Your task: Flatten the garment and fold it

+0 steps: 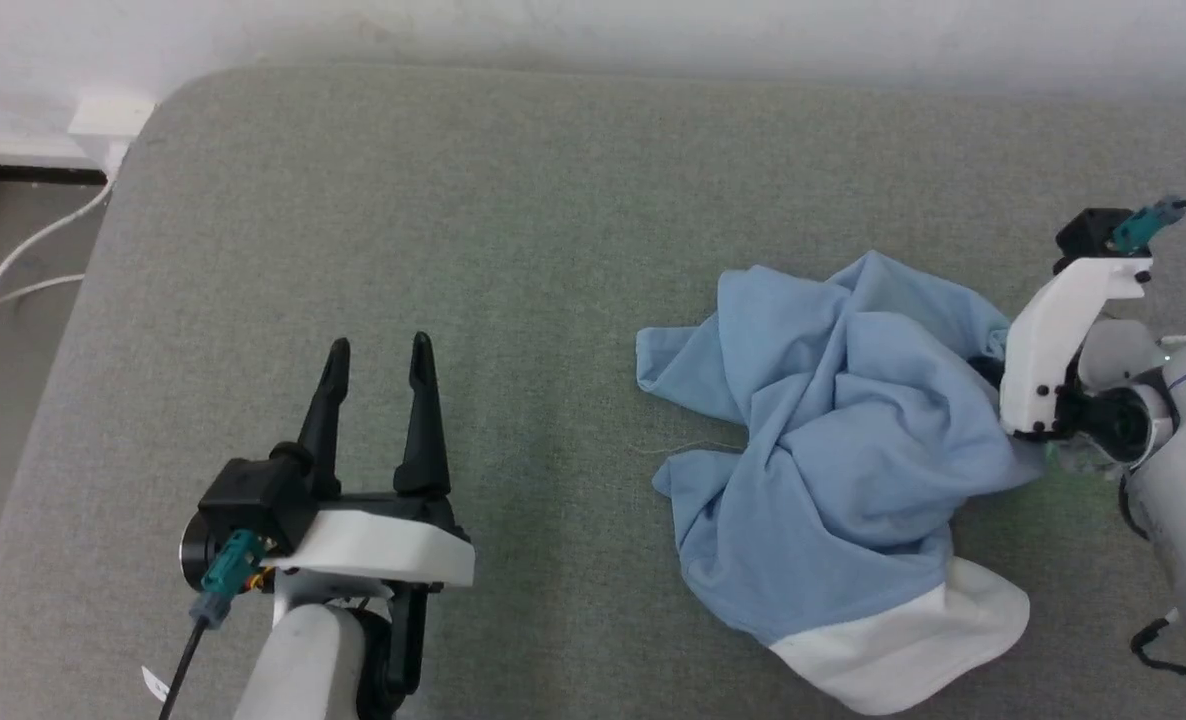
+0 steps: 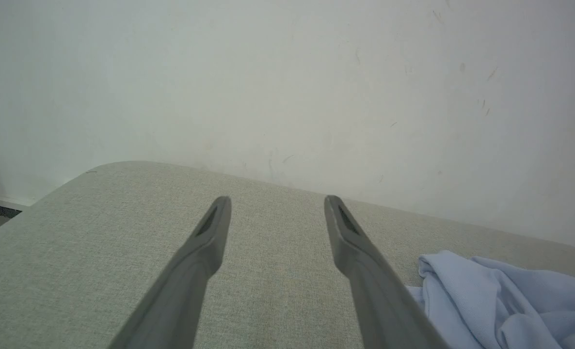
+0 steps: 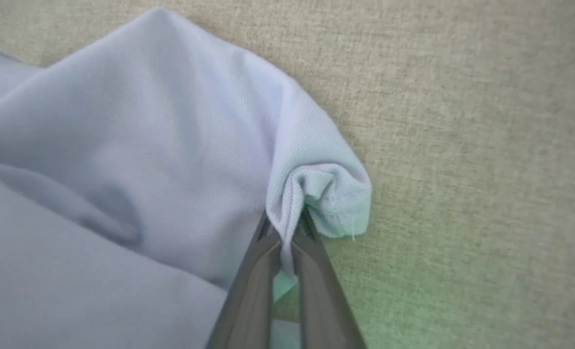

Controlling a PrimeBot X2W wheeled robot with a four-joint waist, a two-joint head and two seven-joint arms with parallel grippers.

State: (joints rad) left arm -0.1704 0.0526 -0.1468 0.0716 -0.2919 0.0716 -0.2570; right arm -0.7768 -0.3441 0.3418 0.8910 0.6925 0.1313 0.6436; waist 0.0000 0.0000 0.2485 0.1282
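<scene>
Grey woven fabric covers the worktop (image 1: 453, 200), which has a rounded far-left corner and runs up against a pale, scuffed wall (image 2: 316, 87). Off the left edge, a white cable (image 1: 33, 250) trails down across the floor from a white box (image 1: 108, 115) at the foot of the wall.

On the right half of the worktop lies the shirt (image 1: 853, 420), light blue and bunched into a loose heap of deep folds. Its white collar (image 1: 903, 640) spills out flat at the near end of the heap, and a blue flap sticks out towards the middle of the worktop.

At the heap's right side the right gripper (image 3: 286, 225) comes in from the right, its white wrist housing (image 1: 1053, 340) just beside the cloth. From the wrist camera, its two dark fingers are drawn narrow and pinch a stitched hem edge of the shirt between them; the fabric curls into a small roll right at the tips, with bare worktop on the far side of it.

Over on the near left the left gripper (image 1: 380, 345) hangs above bare worktop, well apart from the shirt. Its fingers are spread wide with nothing between them and point towards the wall. From its own camera a corner of the shirt (image 2: 510, 300) shows low on the right.
</scene>
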